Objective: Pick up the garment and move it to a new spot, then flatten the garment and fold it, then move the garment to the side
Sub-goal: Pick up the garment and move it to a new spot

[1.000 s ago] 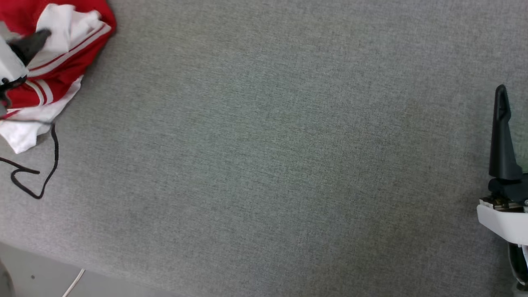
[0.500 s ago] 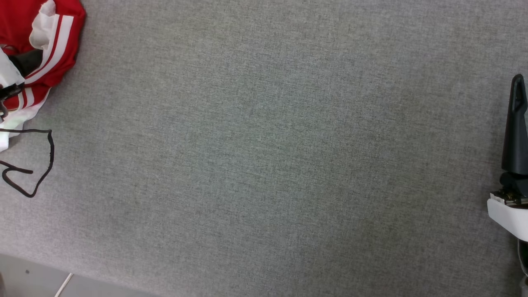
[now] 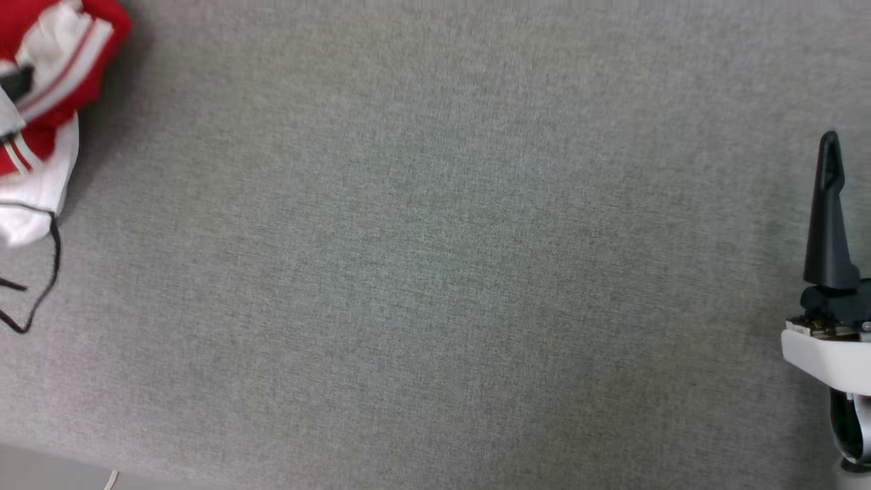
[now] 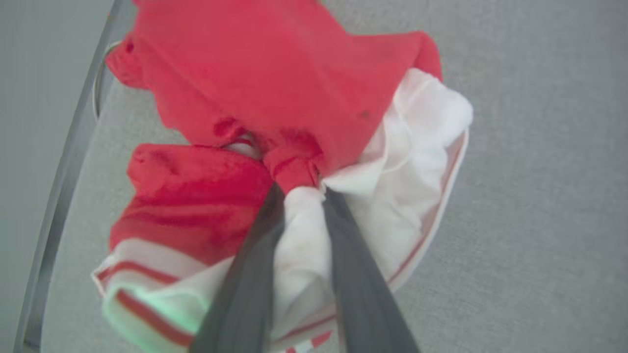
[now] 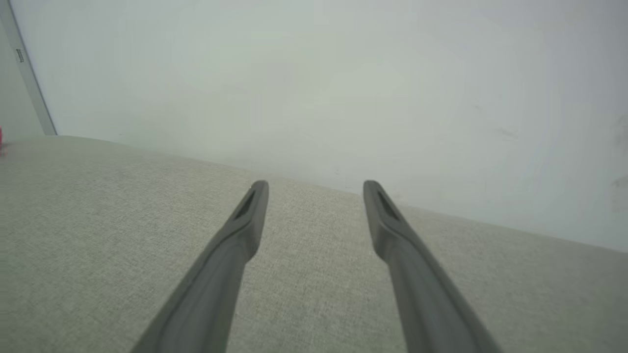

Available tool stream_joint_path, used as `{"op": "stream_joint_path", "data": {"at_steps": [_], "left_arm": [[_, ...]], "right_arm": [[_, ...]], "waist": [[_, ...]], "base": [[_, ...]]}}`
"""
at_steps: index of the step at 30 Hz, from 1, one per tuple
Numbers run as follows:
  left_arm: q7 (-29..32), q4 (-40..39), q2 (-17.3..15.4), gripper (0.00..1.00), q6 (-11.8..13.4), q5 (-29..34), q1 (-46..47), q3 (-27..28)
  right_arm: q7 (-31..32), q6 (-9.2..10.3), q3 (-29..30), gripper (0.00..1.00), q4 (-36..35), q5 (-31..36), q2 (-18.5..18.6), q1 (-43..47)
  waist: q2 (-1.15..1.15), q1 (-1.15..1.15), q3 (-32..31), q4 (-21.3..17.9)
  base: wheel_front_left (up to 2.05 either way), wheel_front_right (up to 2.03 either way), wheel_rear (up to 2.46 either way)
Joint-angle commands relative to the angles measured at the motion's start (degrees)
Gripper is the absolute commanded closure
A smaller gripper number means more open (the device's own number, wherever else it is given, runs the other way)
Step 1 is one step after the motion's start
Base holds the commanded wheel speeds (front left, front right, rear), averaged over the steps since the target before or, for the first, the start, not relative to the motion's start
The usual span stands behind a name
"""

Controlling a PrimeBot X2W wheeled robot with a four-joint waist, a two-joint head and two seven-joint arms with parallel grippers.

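Note:
The garment [image 3: 64, 47], red with white parts and red-and-white striped trim, lies bunched at the far left of the grey table [image 3: 435, 272]. In the left wrist view the garment [image 4: 274, 83] is a crumpled heap, and my left gripper [image 4: 299, 189] is shut on a fold of its white and red cloth. A dark bit of that gripper [image 3: 15, 83] shows at the head view's left edge, against the heap. My right gripper [image 5: 314, 189] stands open and holds nothing, low over bare table at the far right, where one dark finger [image 3: 828, 218] points up.
A thin black cord [image 3: 42, 279] of my left arm hangs in a loop just below the garment in the head view. The table's metal edge [image 4: 64, 166] runs close beside the heap. A strip of pale floor [image 3: 41, 473] shows at the near left. A white wall [image 5: 343, 73] rises behind the table.
My left gripper has closed on the garment's cloth, which is now more bunched. The head camera has shifted, so the heap sits nearer the frame's left edge. The right gripper has stayed open.

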State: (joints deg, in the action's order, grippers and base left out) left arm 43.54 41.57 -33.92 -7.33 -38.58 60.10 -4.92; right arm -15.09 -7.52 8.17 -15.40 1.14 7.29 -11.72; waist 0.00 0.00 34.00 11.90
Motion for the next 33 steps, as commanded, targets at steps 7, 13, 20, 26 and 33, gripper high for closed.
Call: {"op": "stream_joint_path", "data": {"at_steps": [7, 13, 20, 26, 33], "left_arm": [[-0.8, -12.1, -3.7, 1.00, -0.1, -2.8, 2.7, -9.6], [-1.2, -20.8, -3.7, 1.00, -0.1, -3.8, 5.2, -17.6], [-1.4, -26.7, -0.8, 1.00, -0.1, -3.6, 7.9, -25.9], [-2.0, -29.5, 4.0, 1.00, -0.1, -3.8, 9.9, -35.3], [-3.8, -30.4, 9.0, 1.00, -0.1, -5.7, 11.3, -50.1]], "right_arm": [[-0.1, 0.06, 0.5, 0.00, 1.4, -0.6, -2.0, 1.5], [-0.1, 0.06, 0.9, 0.00, 2.2, -0.8, -3.2, 2.0], [-0.1, 0.06, 0.9, 0.00, 3.0, -1.4, -4.0, 1.7], [-0.1, 0.06, 1.3, 0.00, 3.6, -2.2, -4.5, 1.3], [-0.1, 0.06, 2.0, 0.00, 4.5, -4.8, -4.5, 0.9]], "waist": [[0.00, 0.00, -6.4, -1.8], [0.00, 0.00, -8.7, -4.0], [0.00, 0.00, -10.1, -8.0], [0.00, 0.00, -10.2, -12.6], [0.00, 0.00, -9.7, -16.8]], "base": [[0.00, 0.00, 0.00], [0.00, 0.00, 0.00], [0.00, 0.00, 0.00], [0.00, 0.00, 0.00], [0.00, 0.00, 0.00]]}}
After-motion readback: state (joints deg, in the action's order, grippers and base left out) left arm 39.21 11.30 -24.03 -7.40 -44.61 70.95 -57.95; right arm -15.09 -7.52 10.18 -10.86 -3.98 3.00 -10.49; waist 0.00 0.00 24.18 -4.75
